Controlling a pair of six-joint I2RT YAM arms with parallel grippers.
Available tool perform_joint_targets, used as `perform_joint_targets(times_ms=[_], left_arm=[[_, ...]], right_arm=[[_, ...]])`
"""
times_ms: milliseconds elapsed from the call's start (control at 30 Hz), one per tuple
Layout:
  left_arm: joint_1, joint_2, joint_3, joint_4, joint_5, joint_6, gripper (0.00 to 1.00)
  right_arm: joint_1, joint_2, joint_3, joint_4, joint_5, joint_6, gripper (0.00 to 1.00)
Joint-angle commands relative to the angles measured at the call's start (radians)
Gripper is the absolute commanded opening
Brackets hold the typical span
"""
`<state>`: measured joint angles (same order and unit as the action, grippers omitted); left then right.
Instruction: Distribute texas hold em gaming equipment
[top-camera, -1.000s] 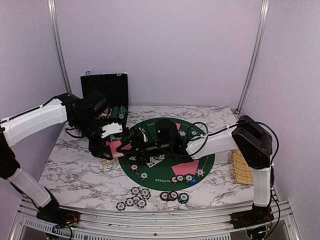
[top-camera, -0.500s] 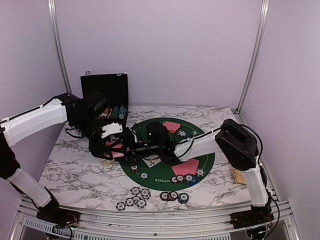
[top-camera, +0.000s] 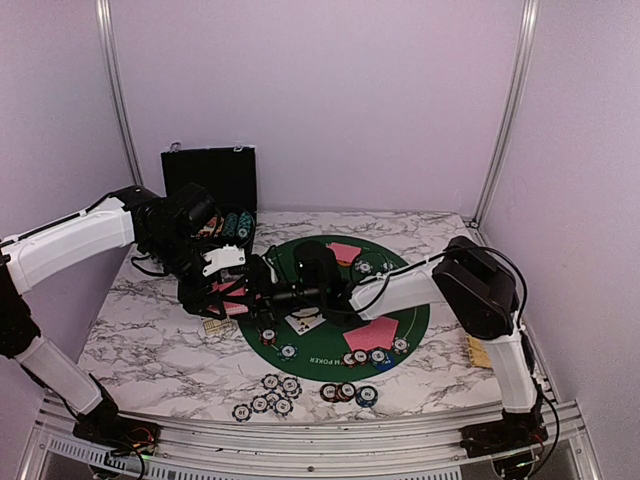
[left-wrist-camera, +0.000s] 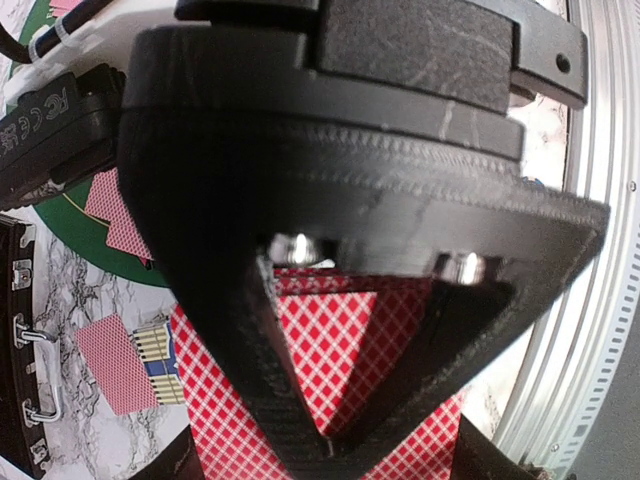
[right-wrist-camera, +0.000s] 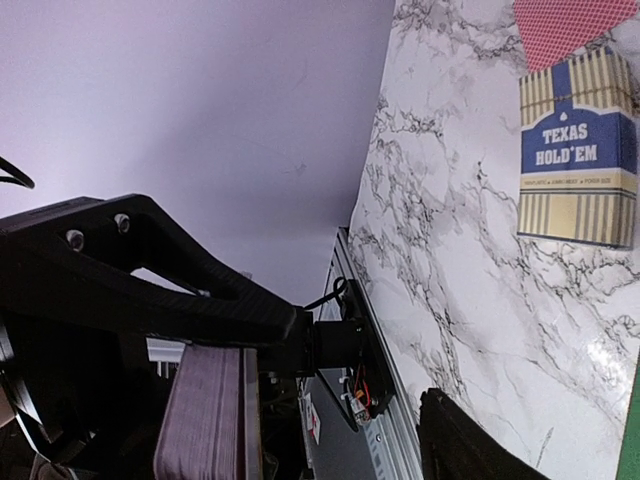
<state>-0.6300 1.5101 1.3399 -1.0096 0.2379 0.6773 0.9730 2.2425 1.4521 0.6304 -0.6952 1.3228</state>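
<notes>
Left end effector (top-camera: 226, 294) is clenched on the deck (left-wrist-camera: 335, 340), just above the left edge of the mat (top-camera: 418, 300). Right end effector (top-camera: 262, 298) sits right at it, can't tell if gripping. Dealing step, I'd say; next needs pinching one card and sliding it off.

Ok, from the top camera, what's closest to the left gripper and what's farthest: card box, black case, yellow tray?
1. Card box, just in front of the left gripper.
2. Black case, behind it at the back.
3. Yellow tray, far right edge.
</notes>
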Motion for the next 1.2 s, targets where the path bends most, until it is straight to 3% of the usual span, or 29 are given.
perform_joint_targets(times_ms=[0,467,733,1167], left_arm=[[0.004,-0.032,0.017,-0.014,0.027,0.008,0.0],[0.006,-0.032,0.006,-0.015,0.014,0.012,0.0],[0.007,-0.02,-0.003,-0.015,-0.003,0.013,0.0],[0.015,-0.007,0.0,-0.014,-0.009,0.016,0.0]], right_arm=[[-0.029,-0.045,-0.032,-0.082,0.032,-0.039,0.68],[-0.054,-0.136,-0.094,-0.143,0.025,-0.113,0.5],[-0.056,-0.179,-0.11,-0.138,0.018,-0.117,0.27],[-0.078,-0.24,-0.168,-0.127,0.008,-0.108,0.0]])
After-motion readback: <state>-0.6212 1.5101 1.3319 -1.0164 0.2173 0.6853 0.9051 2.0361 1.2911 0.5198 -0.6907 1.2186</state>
